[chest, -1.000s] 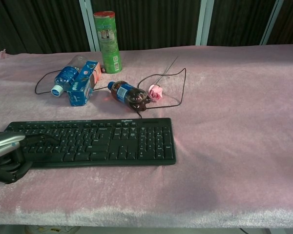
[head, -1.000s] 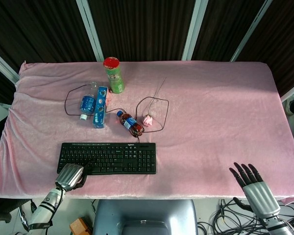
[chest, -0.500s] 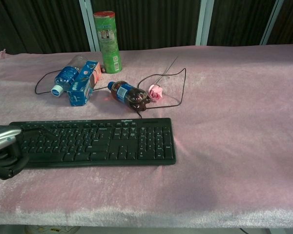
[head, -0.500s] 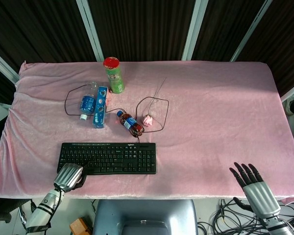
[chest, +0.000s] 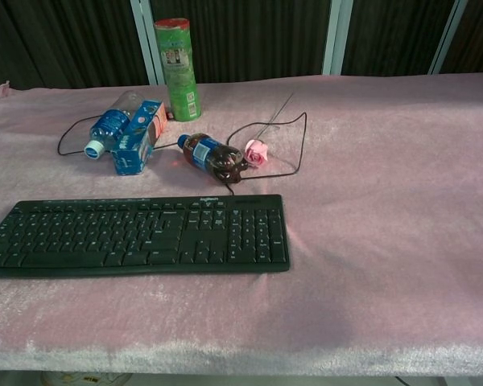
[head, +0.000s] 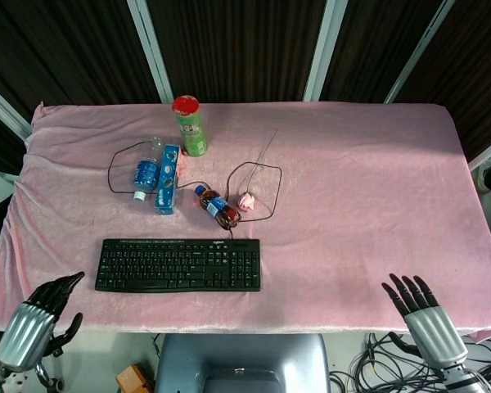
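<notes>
Black flat plastic keyboard lying flat on the pink velvet-covered desk, near the front edge, left of centre, long side parallel to that edge; untouched by either robot hand.

Left robot hand, silver-backed with black fingers, seen only in the head view, off the front-left corner of the desk, just beside the keyboard's left end but apart from it. Released, fingers loosely extended toward the desk, holding nothing.

Right robot hand, same build, below the front edge at the far right, well apart from the keyboard. Released too, fingers spread and pointing up toward the desk, nothing in them.

Behind the keyboard, a small dark cola bottle with blue label lying on its side, a pink rose bud on a thin stem just beside it, the rose within a loop of thin black cable. Further left, a blue rectangular carton lying beside a clear water bottle with blue label, also on its side. Behind these, a green cylindrical snack can with red lid standing upright.
</notes>
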You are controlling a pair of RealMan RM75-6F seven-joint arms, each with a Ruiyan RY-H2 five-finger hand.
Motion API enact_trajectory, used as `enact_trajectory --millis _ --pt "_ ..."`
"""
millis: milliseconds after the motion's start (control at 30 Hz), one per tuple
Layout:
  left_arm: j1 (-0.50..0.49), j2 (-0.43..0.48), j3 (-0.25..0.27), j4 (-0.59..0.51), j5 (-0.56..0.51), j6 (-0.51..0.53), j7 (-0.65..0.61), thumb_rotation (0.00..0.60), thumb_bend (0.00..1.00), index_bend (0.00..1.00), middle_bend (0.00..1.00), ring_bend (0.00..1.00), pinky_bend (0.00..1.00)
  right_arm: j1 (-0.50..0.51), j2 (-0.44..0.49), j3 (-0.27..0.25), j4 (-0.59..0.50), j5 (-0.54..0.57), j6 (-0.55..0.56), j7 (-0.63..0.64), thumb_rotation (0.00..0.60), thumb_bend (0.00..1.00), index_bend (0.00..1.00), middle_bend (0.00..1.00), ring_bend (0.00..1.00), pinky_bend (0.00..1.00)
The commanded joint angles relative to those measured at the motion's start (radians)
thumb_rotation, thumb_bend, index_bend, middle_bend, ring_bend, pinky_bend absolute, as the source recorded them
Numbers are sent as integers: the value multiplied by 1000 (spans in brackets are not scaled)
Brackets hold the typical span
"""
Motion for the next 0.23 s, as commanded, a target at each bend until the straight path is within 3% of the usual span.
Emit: enact_trajectory --millis 33,233 --pt "105 -22 27 126 53 71 -72 600 375 0 0 0 0 2 -7 -7 3 -11 -9 -15 600 361 0 0 0 95" --pt "108 -8 13 104 36 38 -73 600 377 0 0 0 0 4 -6 0 1 0 -11 -8 600 361 0 0 0 95"
